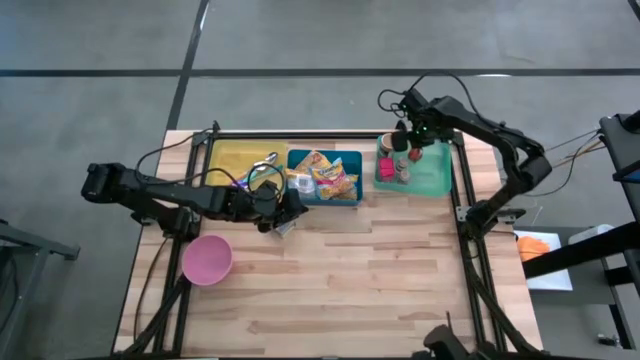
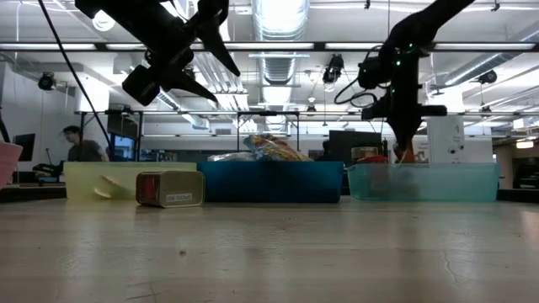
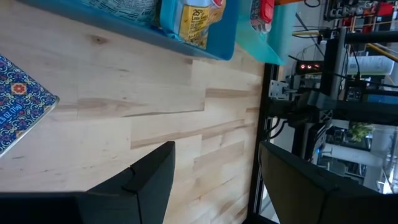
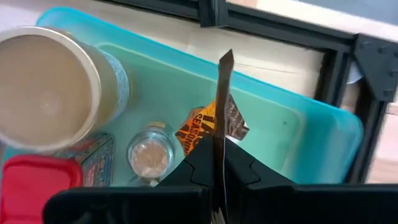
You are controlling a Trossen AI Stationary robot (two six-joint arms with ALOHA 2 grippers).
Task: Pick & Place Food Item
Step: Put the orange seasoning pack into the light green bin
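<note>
The seasoning packet (image 4: 214,127) is half hidden behind the right gripper (image 4: 219,146), whose fingers pinch its foil edge over the teal bin (image 1: 440,175); the pale wooden bench (image 1: 360,290) fronts a lit workshop; beside the blue bin, the left gripper (image 1: 283,218) hovers, fingers spread, above a patterned tin (image 2: 169,188).

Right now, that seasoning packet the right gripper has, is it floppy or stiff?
Probably floppy: the packet looks thin and crinkled where the right gripper pinches its edge. Likely light, since it hangs from one corner over the teal bin.
</note>
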